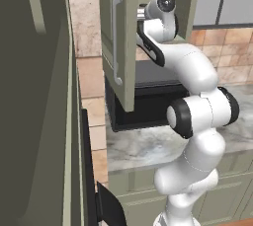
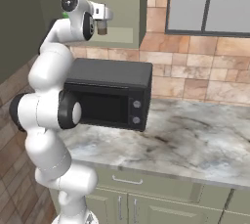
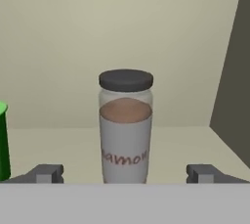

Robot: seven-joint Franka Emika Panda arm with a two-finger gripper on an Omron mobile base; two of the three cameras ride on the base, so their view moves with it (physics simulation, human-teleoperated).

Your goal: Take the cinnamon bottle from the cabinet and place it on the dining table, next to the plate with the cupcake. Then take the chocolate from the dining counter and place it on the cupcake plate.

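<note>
While upright, cinnamon bottle [image 3: 125,127] stands betw. spread hand [image 3: 125,173] tips.

White rounded arm [image 1: 197,72], black joint bands, grey fingertips [image 3: 48,173]

Pale cabinet shelf [image 3: 185,145] bears upright cinnamon bottle [image 3: 125,127], green container [image 3: 3,140] at edge

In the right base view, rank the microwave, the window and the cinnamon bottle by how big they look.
1. Microwave and window: too alike to rank; the window is cut off by the frame and sits farther back.
2. Cinnamon bottle: smallest, between the open gripper fingers.
</note>
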